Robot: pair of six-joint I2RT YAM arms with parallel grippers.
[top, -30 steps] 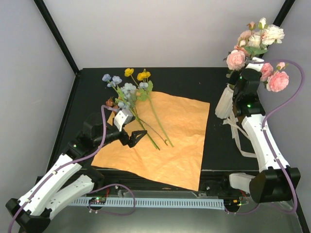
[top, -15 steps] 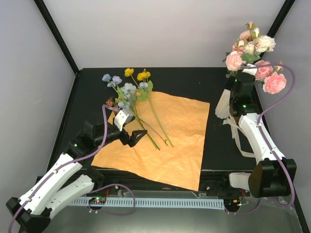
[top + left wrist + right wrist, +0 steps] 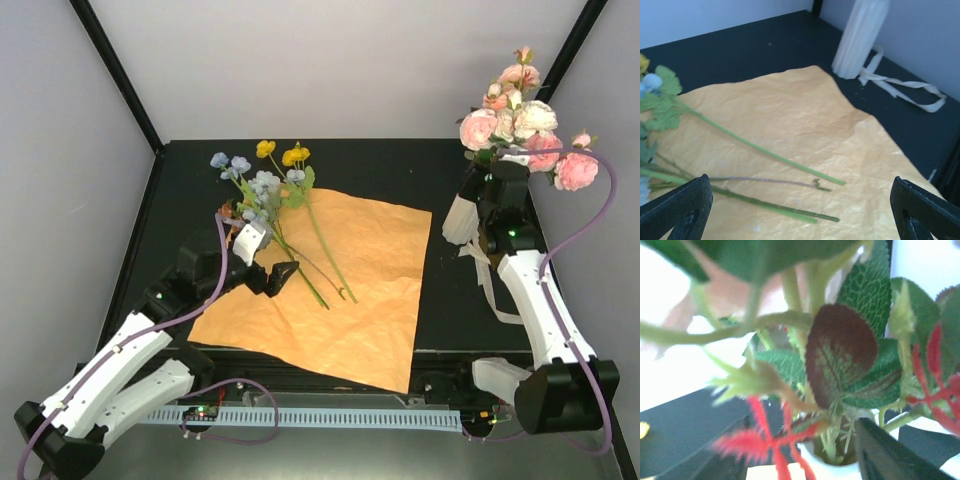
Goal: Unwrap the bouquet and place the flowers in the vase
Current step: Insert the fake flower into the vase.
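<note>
**A:** What do we note as changed?
**B:** We see the pink and cream artificial flowers (image 3: 520,120) now upright in the ribbed white vase (image 3: 458,218). The right fingers (image 3: 890,455) have parted. The left fingers (image 3: 925,205) are wide above the orange paper (image 3: 350,290). Black bench (image 3: 400,165), white walls (image 3: 330,60).

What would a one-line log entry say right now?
pink flowers in vase | right gripper by rim, grip unclear | left gripper open over orange paper

vase (image 3: 860,40) top cropped, stems (image 3: 765,322) blurred

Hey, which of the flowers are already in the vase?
The pink and cream roses at the right, stems down in the white vase. The blue flowers and yellow flowers lie flat on the orange paper.
</note>
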